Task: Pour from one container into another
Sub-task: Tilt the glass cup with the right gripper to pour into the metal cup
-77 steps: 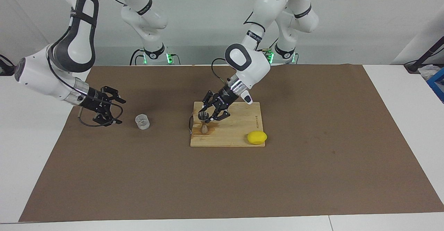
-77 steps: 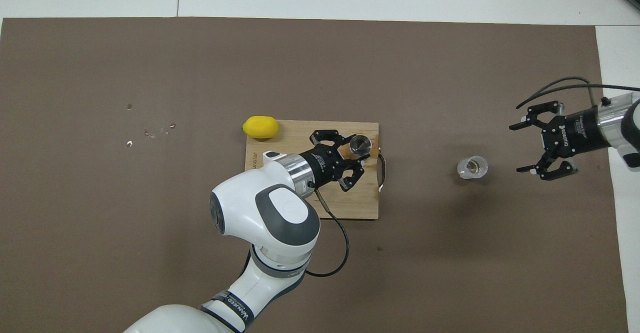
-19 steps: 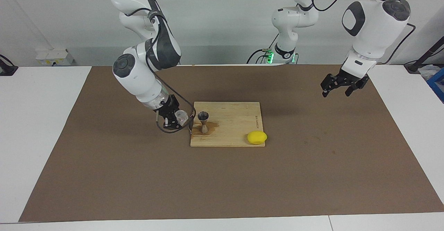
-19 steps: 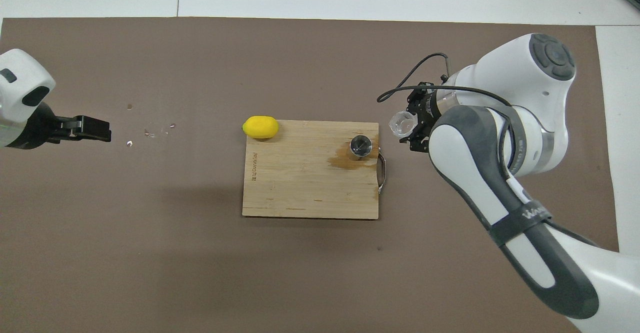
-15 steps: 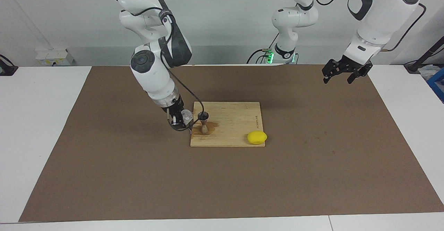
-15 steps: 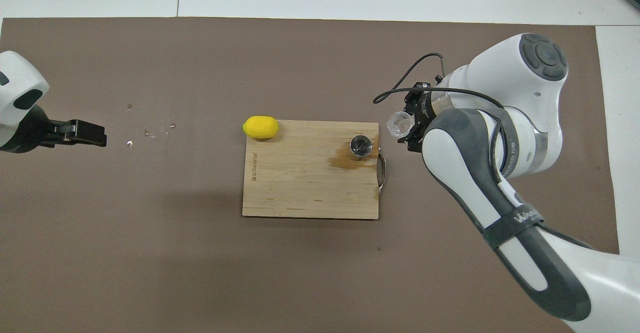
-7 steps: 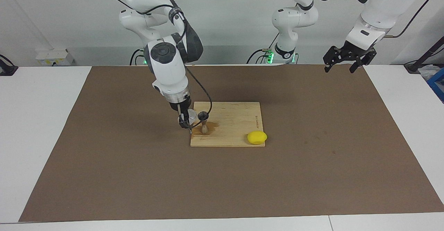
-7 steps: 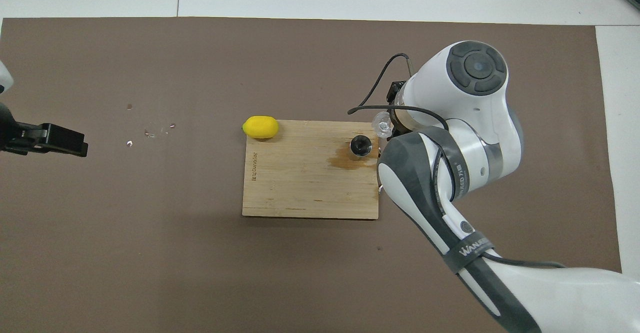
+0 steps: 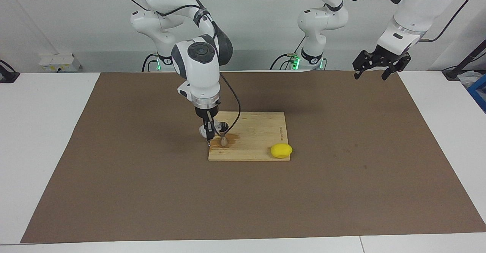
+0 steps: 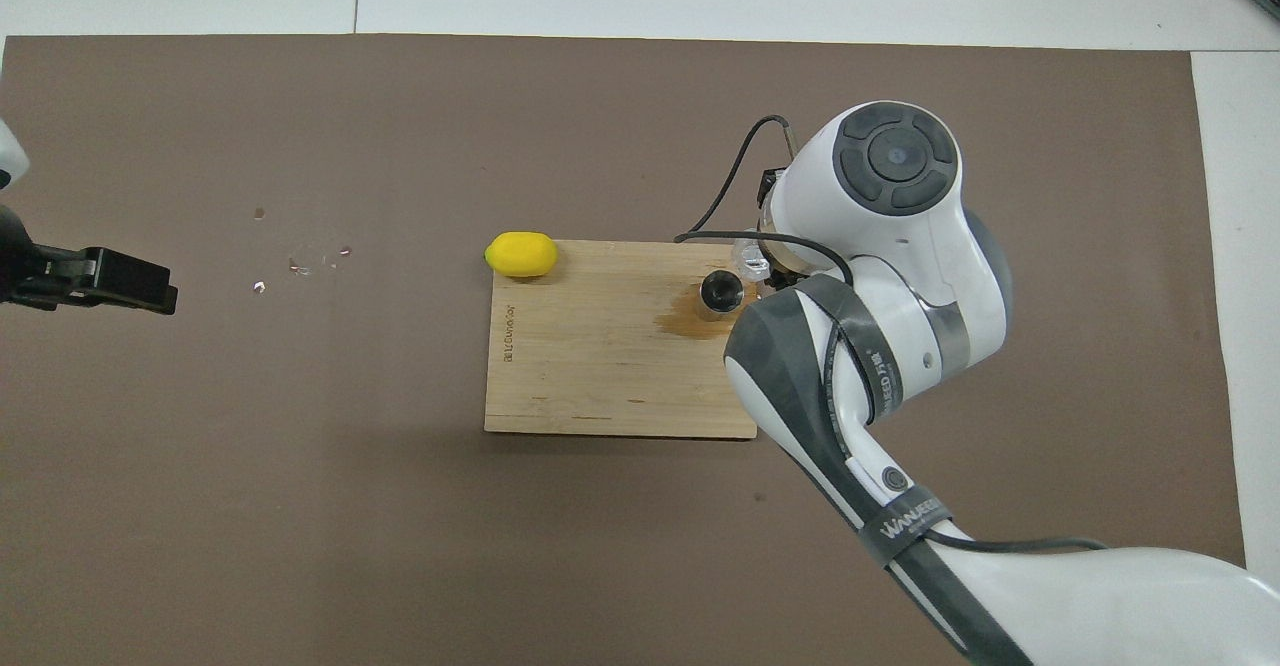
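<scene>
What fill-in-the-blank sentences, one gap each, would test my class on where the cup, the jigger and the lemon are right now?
1. The right gripper is shut on the clear ______, tipped beside the steel jigger.
2. The jigger stands upright on the wooden ______, on a wet brown stain.
3. The yellow ______ lies at the board's corner toward the left arm's end of the table.
4. The left gripper, raised over the brown mat, holds ______.

Missing words: glass cup; cutting board; lemon; nothing
</scene>
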Available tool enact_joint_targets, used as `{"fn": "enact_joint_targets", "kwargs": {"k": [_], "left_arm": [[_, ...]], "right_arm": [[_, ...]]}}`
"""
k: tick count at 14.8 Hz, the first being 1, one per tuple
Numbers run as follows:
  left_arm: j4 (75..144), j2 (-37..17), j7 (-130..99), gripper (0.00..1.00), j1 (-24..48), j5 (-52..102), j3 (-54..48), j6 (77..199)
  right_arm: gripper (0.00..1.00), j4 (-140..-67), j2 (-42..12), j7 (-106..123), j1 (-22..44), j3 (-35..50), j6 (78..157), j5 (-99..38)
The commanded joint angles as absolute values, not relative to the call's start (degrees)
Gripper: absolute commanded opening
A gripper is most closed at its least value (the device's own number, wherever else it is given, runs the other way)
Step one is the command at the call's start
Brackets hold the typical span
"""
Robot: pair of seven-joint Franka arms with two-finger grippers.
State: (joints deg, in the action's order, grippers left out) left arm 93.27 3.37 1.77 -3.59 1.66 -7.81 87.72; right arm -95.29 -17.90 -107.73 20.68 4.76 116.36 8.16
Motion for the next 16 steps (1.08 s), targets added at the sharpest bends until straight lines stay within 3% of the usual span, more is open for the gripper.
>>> {"fn": "enact_joint_targets", "kwargs": {"k": [1, 16], "left_arm": [[94.2, 4.6, 1.8, 1.00, -4.3, 1.1, -8.3, 87.0], [94.2, 4.6, 1.8, 1.00, -4.4, 1.1, -8.4, 87.1]], "right_arm": [[0.00, -95.8, -18.0, -109.3, 21.5, 4.7, 117.4, 11.0], [0.00, -100.6, -15.6, -108.9, 24.1, 4.9, 118.7, 21.8]]}}
